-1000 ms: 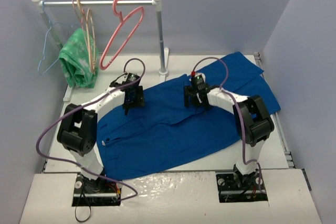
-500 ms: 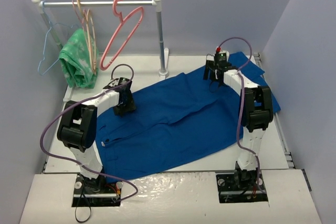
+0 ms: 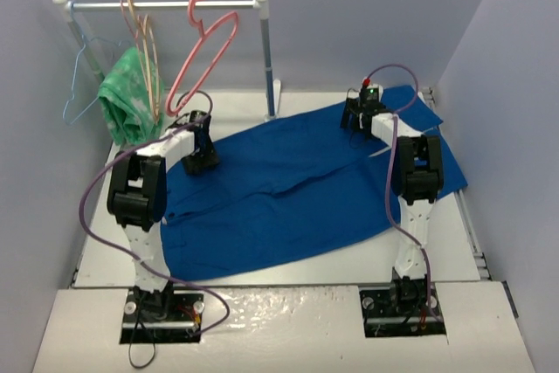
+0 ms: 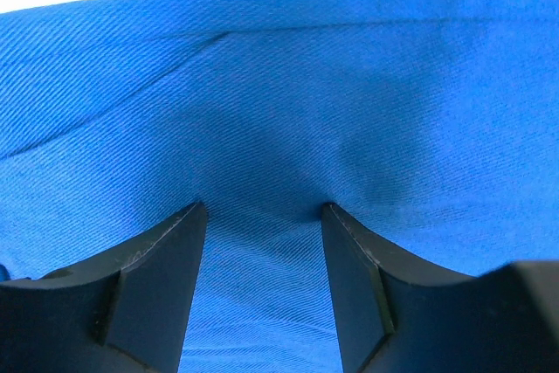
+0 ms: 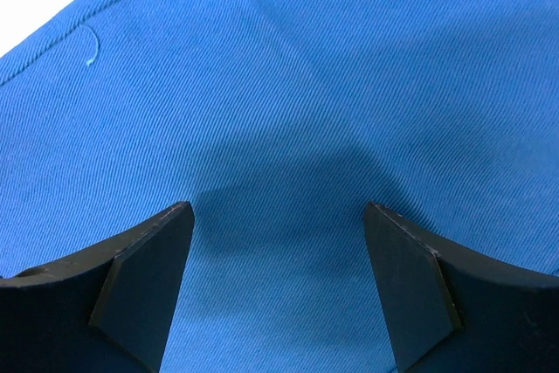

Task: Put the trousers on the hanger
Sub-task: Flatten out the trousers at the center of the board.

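The left fingers (image 4: 157, 277) stood spread, their dark wedge tips set down on the trousers (image 4: 349, 85) with only flat cloth in the gap. The right fingers (image 5: 140, 277) were spread wider, also gripping nothing. Up close the wrist views showed what the top view could not: a fine diagonal twill weave, a stitched seam slanting away ahead of the left fingers, and a hemmed edge with a loose curl of thread ahead and to the left of the right fingers.

From above, the trousers (image 3: 288, 189) lay flat across the white desk (image 3: 454, 233), royal blue and soft, spanning between both pairs of fingers. Beyond and above the left fingers (image 3: 203, 162) hung the hanger (image 3: 205, 58), thick pink plastic, triangular, hooked on a white rail (image 3: 166, 4). Farther left hung a beige hanger (image 3: 144, 50), a green patterned cloth (image 3: 129, 102) and a thin light-blue wire hanger (image 3: 80, 76). The right fingers (image 3: 360, 121) sat at the far legs.
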Available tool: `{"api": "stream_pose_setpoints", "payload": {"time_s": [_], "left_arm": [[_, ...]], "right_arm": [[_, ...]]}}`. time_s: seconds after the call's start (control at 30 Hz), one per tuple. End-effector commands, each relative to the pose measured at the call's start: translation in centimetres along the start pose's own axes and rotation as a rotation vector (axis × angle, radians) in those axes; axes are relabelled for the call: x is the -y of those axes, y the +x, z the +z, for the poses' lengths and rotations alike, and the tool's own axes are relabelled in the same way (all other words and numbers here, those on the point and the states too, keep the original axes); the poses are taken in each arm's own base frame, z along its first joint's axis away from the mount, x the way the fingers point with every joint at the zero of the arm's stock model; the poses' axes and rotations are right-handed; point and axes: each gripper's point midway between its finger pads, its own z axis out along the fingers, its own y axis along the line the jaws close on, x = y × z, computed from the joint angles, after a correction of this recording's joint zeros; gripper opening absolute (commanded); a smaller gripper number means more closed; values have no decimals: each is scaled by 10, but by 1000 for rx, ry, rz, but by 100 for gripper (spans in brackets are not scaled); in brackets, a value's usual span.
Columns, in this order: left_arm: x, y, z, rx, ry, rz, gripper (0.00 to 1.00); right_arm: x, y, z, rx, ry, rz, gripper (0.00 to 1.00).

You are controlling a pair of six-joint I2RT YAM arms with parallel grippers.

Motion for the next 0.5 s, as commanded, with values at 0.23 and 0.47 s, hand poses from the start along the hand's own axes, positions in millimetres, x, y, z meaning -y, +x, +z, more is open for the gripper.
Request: {"api": "stream_pose_setpoints", "payload": {"time_s": [0.23, 0.47], "left_arm": [[-9, -55, -6, 105, 19, 26, 51], [16, -29, -127, 290, 142, 118, 55]], "right_arm": [[-9, -66, -43, 127, -70, -11, 76], [24, -70, -136, 225, 41, 79, 77]]}}
